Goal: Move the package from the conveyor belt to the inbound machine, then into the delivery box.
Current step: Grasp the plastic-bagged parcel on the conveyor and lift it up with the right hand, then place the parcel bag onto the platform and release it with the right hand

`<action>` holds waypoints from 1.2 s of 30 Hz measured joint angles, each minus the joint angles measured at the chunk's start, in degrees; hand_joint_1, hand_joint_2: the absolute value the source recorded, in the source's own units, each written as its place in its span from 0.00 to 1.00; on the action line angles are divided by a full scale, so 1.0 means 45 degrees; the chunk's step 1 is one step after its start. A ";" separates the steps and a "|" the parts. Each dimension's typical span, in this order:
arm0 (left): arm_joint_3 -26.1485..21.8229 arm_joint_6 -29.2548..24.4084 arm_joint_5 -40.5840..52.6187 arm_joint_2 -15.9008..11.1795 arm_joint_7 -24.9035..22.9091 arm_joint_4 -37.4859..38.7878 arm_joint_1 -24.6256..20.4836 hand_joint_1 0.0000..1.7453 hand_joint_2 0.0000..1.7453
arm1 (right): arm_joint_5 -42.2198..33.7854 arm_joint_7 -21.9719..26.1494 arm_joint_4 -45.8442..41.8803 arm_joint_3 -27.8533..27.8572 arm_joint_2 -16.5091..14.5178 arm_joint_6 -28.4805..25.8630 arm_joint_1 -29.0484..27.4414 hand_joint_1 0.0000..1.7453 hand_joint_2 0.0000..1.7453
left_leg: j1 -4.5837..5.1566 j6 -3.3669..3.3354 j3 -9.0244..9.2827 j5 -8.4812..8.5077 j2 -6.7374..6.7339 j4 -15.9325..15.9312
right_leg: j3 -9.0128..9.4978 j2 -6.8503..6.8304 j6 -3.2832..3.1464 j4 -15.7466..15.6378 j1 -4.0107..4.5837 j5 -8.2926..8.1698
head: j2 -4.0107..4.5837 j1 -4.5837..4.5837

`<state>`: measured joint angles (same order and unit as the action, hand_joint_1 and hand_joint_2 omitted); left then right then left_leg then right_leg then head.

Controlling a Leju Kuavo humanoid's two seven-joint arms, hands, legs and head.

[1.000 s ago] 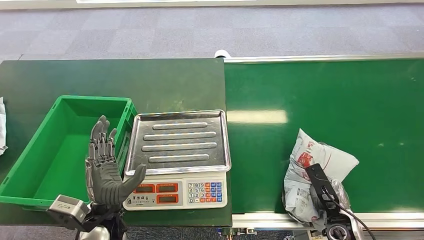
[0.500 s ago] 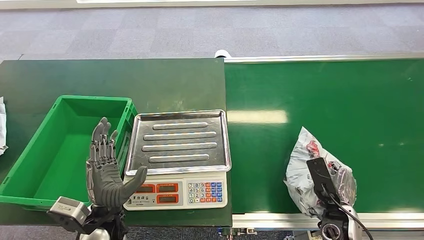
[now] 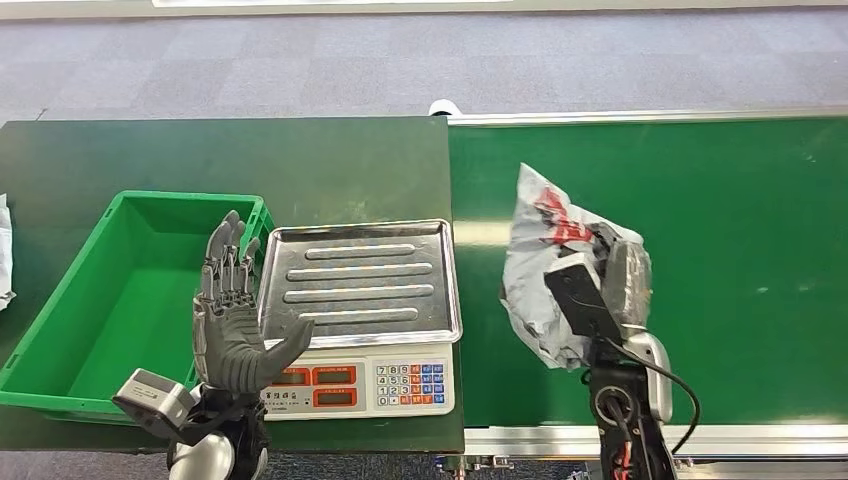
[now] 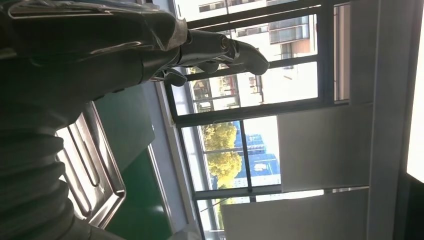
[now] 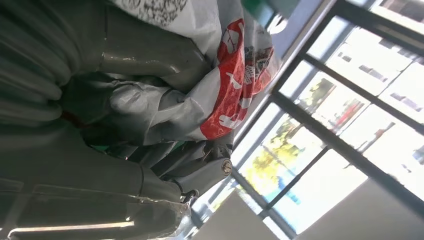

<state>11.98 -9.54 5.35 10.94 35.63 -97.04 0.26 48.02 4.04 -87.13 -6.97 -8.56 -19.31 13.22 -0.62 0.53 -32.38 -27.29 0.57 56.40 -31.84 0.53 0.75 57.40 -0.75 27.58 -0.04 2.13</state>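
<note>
Our right hand gripping the package above the conveyor belt, long axis upright, printed end up, our left hand spread beside the scale

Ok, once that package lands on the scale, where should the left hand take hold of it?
Probably the bunched middle of the package, coming from the green bin side. It is a soft crumpled bag with no handle, and the open left hand already stands at the scale tray's bin-side edge.

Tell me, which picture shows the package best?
The head view: the whole package shows there, held by the right hand above the belt. The right wrist view shows a crumpled part close up. The left wrist view shows the scale tray.
</note>
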 joint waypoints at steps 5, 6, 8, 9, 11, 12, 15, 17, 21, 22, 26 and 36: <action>-0.0044 0.0010 0.0085 0.0007 -0.0222 0.0005 -0.0338 0.00 1.00 | -0.0124 0.0034 0.1000 -0.1654 -0.0302 0.1172 0.1775 1.00 1.00 | -0.0002 0.0000 -0.0004 0.0000 0.0001 0.0000 | -0.0004 0.0001 0.0000 0.0007 0.0002 0.0000 | 0.0000 0.0001; -0.0062 0.0024 0.0107 0.0008 -0.0253 0.0005 -0.0412 0.00 1.00 | -0.0172 0.0089 0.1308 -0.1975 -0.0329 0.1600 0.2119 1.00 1.00 | -0.0002 0.0000 -0.0004 0.0000 0.0003 0.0000 | -0.0005 -0.0002 0.0000 0.0007 0.0002 0.0001 | 0.0000 0.0001; -0.0089 0.0055 0.0137 0.0011 -0.0287 0.0005 -0.0517 0.00 1.00 | -0.0220 0.0165 0.1846 -0.2482 -0.0402 0.2086 0.2600 1.00 1.00 | -0.0002 0.0000 -0.0008 0.0000 0.0016 0.0000 | -0.0007 -0.0017 0.0001 0.0007 0.0002 0.0003 | 0.0000 -0.0001; -0.0101 0.0063 0.0143 0.0011 -0.0298 0.0005 -0.0543 0.00 1.00 | -0.0234 0.0185 0.2068 -0.2663 -0.0442 0.2143 0.2761 1.00 1.00 | -0.0002 0.0000 -0.0012 0.0000 0.0022 0.0000 | -0.0007 -0.0024 0.0001 0.0006 0.0001 0.0003 | 0.0000 -0.0001; -0.0124 0.0068 0.0144 0.0010 -0.0321 0.0005 -0.0567 0.00 1.00 | -0.0254 0.0271 0.2443 -0.2918 -0.0488 0.2327 0.3026 1.00 1.00 | 0.0000 0.0000 -0.0019 0.0000 0.0023 0.0000 | -0.0008 -0.0026 0.0002 0.0006 0.0001 0.0004 | 0.0001 -0.0001; -0.0138 0.0069 0.0146 0.0008 -0.0329 0.0005 -0.0579 0.00 1.00 | -0.0256 0.0357 0.2614 -0.3038 -0.0492 0.2573 0.3159 1.00 1.00 | 0.0000 0.0000 -0.0020 0.0000 0.0019 0.0000 | -0.0009 -0.0023 0.0002 0.0006 0.0000 0.0003 | 0.0001 -0.0003; -0.0248 0.0047 0.0150 0.0008 -0.0338 0.0001 -0.0658 0.00 1.00 | -0.0243 0.0835 0.3345 -0.3516 -0.0542 0.3631 0.3667 1.00 1.00 | 0.0001 0.0000 -0.0021 0.0000 0.0013 0.0000 | -0.0012 -0.0018 0.0001 0.0006 0.0000 0.0002 | 0.0000 -0.0005; -0.0410 0.0018 0.0161 0.0011 -0.0356 -0.0015 -0.0688 0.00 1.00 | -0.0260 0.1234 0.4043 -0.3877 -0.0684 0.3970 0.4024 0.77 1.00 | -0.0001 0.0000 -0.0021 0.0000 0.0014 0.0000 | -0.0013 -0.0018 0.0000 0.0006 0.0002 0.0002 | 0.0000 -0.0004; -0.0813 0.0114 0.0268 0.0044 -0.0398 -0.0115 -0.0656 0.00 1.00 | -0.0335 0.1567 0.5420 -0.4504 -0.1015 0.4221 0.4611 0.00 1.00 | -0.0011 0.0002 -0.0019 0.0001 0.0014 0.0000 | -0.0014 -0.0019 -0.0001 0.0007 0.0012 0.0002 | 0.0000 0.0000; -0.0911 0.0147 0.0307 0.0063 -0.0408 -0.0159 -0.0631 0.00 1.00 | -0.0349 0.1591 0.5755 -0.4645 -0.1076 0.4251 0.4727 0.00 1.00 | -0.0013 0.0002 -0.0019 0.0001 0.0015 0.0000 | -0.0014 -0.0020 -0.0001 0.0008 0.0013 0.0002 | 0.0000 0.0000; -0.1247 0.0185 0.0414 0.0141 -0.0454 -0.0346 -0.0464 0.00 1.00 | -0.0341 0.1667 0.6662 -0.4978 -0.1229 0.4202 0.5079 0.00 1.00 | -0.0011 0.0001 -0.0023 0.0001 0.0014 0.0000 | -0.0013 -0.0020 -0.0002 0.0008 0.0011 0.0004 | 0.0000 -0.0004; -0.1611 0.0294 0.0549 0.0229 -0.0637 -0.0661 -0.0157 0.00 1.00 | -0.0824 0.1796 0.6727 -0.5095 -0.1216 0.3917 0.5043 0.00 1.00 | -0.0006 0.0001 -0.0015 0.0000 0.0015 0.0002 | -0.0016 -0.0020 -0.0002 0.0005 0.0005 0.0003 | 0.0000 -0.0002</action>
<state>4.73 -8.22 7.82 11.97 32.76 -100.02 -0.45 44.31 12.12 -56.86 -29.90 -14.03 -1.68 35.91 -0.64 0.53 -32.45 -27.29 0.63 56.41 -31.92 0.44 0.75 57.42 -0.73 27.60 -0.04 2.12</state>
